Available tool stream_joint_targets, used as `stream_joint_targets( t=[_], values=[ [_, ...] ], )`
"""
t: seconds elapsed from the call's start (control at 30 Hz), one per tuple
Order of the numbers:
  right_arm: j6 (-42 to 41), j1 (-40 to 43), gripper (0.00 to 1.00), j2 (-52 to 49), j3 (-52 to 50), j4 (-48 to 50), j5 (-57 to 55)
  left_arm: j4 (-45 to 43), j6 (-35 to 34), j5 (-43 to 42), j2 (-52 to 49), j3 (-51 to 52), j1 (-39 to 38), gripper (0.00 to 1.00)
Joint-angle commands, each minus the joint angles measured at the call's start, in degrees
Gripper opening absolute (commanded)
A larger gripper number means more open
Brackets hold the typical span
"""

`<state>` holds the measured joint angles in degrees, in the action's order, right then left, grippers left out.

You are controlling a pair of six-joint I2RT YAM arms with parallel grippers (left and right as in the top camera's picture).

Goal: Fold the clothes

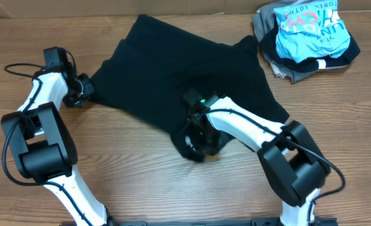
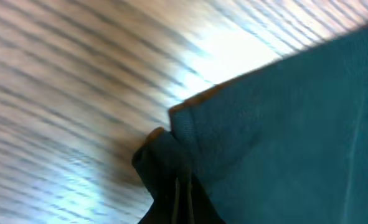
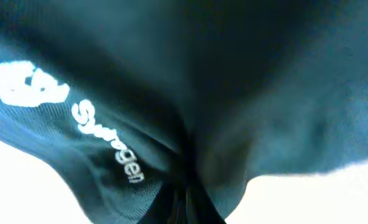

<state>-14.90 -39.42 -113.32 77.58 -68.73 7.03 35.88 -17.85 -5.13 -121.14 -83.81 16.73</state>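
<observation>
one black garment [image 1: 185, 69], one bundle of clothes [image 1: 307, 37], two arms [image 1: 44, 91] [image 1: 241, 122]

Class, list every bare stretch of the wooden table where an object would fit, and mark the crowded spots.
Bare wood lies between the left arm and right arm, below the thin black garment; also in the far left corner, and right of the garment below the light-blue printed shirt. Crowded: the narrow gap between garment and shirt pile.

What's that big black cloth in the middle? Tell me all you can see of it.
The black garment is thin, soft, plain fabric, lying spread and rumpled on the wooden table. A small white logo with lettering sits near one edge. The left gripper pinches a corner; the right gripper is shut on its near edge, bunching it.
</observation>
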Motion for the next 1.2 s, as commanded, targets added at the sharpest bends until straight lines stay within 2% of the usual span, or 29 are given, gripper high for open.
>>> stream_joint_targets(
  t=[0.0,0.2,0.33,0.53,0.77,0.9,0.93,1.0,1.03,1.07,1.1,1.17],
  values=[
    [-6.6,-0.2,0.04,6.2,0.0,-6.3,0.9,0.7,1.1,1.0,0.5,0.8,3.0,0.04],
    [-10.7,-0.2,0.04,8.6,-0.1,-15.4,5.1,1.2,1.6,1.0,0.5,0.8,4.7,0.04],
    [-10.9,-0.8,0.04,8.6,-1.4,-15.2,9.9,1.5,2.2,1.1,0.5,0.8,5.1,0.04],
    [-16.2,-5.5,0.04,8.6,-2.6,-13.8,9.8,3.5,4.8,1.1,0.5,0.6,5.1,0.04],
    [-23.0,-10.4,0.04,10.3,-2.6,-10.7,9.5,13.5,6.3,2.9,2.2,-5.1,6.2,0.04],
    [-23.8,-10.8,0.04,12.0,-2.6,-9.6,9.6,18.8,6.3,5.6,4.3,-9.2,7.0,0.04],
    [-23.8,-10.8,0.07,12.2,-2.6,-9.6,9.6,19.8,6.3,6.6,4.9,-9.9,7.1,0.04],
    [-23.7,-10.8,0.24,12.4,-2.6,-9.8,9.7,21.3,6.6,8.4,6.0,-10.9,7.3,0.04],
    [-23.7,-10.7,0.34,12.5,-2.6,-9.9,9.8,21.4,7.7,8.5,6.6,-10.9,7.3,0.04],
    [-23.7,-10.7,0.48,12.5,-2.6,-9.9,9.8,21.4,9.0,8.5,7.1,-10.9,7.3,0.04],
    [-23.7,-10.7,0.57,12.5,-2.6,-9.9,9.8,21.3,9.7,8.5,7.5,-10.9,7.3,0.04],
    [-23.7,-10.4,0.65,12.5,-2.5,-9.8,9.6,21.2,11.3,7.8,8.1,-11.0,7.1,0.10]
  ],
)
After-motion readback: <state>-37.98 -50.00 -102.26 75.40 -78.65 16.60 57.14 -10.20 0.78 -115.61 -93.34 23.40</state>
